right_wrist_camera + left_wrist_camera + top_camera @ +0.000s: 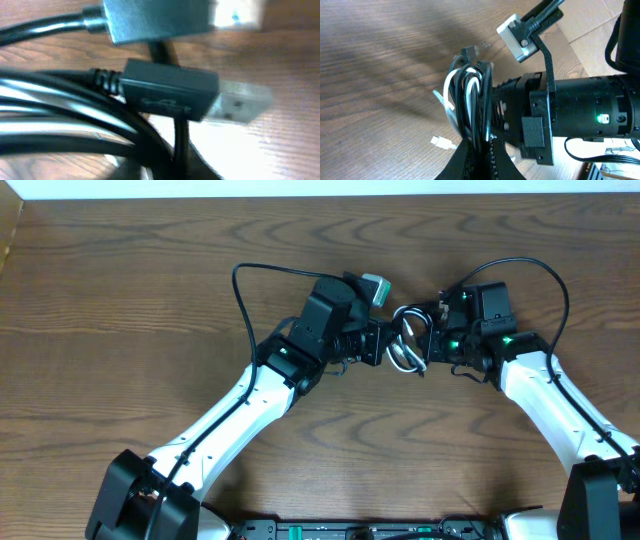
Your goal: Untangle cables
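Note:
The cables (408,340) form a small knot of black and white loops at the table's middle, between both grippers. My left gripper (386,342) is shut on the cables; in the left wrist view its fingertips (479,150) pinch several strands of the upright bundle (467,92). A white plug (440,142) hangs from the bundle above the wood. My right gripper (431,340) sits against the bundle's other side. The right wrist view is filled by blurred cords and a black USB plug (170,95); the fingers do not show clearly there.
The wooden table (120,300) stretches wide on both sides. Thick black arm wires arch over each wrist (240,290) (562,285). A tan board edge (8,235) lies at the far left.

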### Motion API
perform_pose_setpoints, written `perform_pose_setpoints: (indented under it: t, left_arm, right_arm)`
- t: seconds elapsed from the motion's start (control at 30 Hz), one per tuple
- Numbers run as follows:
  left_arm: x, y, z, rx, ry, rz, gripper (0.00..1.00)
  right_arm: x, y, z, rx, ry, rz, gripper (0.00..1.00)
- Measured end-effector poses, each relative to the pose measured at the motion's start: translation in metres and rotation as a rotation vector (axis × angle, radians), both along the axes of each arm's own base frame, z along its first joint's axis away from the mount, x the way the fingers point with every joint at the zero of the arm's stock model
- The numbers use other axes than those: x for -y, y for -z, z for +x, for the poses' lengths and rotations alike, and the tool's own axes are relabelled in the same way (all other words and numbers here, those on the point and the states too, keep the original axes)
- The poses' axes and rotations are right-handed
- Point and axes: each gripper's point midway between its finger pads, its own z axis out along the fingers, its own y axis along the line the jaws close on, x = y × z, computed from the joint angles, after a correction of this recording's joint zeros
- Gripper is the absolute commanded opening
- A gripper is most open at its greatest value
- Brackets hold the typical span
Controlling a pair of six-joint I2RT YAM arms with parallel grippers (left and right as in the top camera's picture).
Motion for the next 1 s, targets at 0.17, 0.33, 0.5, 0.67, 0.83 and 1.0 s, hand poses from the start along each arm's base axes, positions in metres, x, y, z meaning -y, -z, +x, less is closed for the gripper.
perform_pose_setpoints:
  t: [0.17, 0.33, 0.5, 0.67, 0.83, 1.0]
  left_arm:
    - [0.001, -0.006, 0.006, 0.035, -0.012, -0.012, 0.07]
    - [0.000, -0.003, 0.004, 0.024, -0.013, -0.003, 0.07]
    - [-0.001, -0.002, 0.004, 0.018, -0.013, 0.001, 0.08]
    - [-0.002, -0.002, 0.005, 0.020, -0.021, 0.005, 0.07]
    - [-0.009, -0.001, 0.012, 0.026, -0.051, 0.014, 0.08]
    - [-0.020, -0.001, 0.023, 0.028, -0.089, 0.017, 0.08]
  right_arm:
    - [0.003, 0.005, -0.007, -0.034, 0.005, -0.017, 0.99]
    - [0.002, 0.004, -0.006, -0.027, -0.001, -0.015, 0.99]
    - [-0.017, -0.008, -0.003, 0.025, -0.099, 0.071, 0.86]
    - [-0.031, -0.017, -0.008, 0.049, -0.187, 0.138, 0.65]
    - [-0.035, -0.019, -0.010, 0.049, -0.208, 0.160, 0.59]
    - [-0.039, -0.021, -0.012, 0.051, -0.231, 0.181, 0.56]
